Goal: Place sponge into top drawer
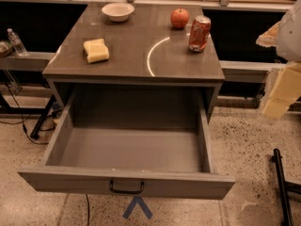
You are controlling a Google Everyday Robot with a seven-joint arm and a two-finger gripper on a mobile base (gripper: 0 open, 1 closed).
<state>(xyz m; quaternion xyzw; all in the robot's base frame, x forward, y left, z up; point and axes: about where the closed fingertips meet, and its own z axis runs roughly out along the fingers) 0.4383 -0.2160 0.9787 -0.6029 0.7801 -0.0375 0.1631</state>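
Note:
The pale yellow sponge (96, 50) lies on the grey counter top (136, 55), at its left side, untouched. Below the counter the top drawer (70, 180) is pulled wide open toward me; its matte grey inside holds nothing, and its dark curved handle (127, 187) is centred on the front panel. My gripper (275, 65) hangs at the far right edge of the view, right of the counter and well away from the sponge. Its flat pale yellow fingers (282, 93) stand apart and hold nothing.
On the counter's far side stand a white bowl (117, 11), a red apple (179, 18) and a dented red can (199, 33). A water bottle (15, 41) sits on a shelf at the left. A black pole (282, 187) stands on the floor at the right.

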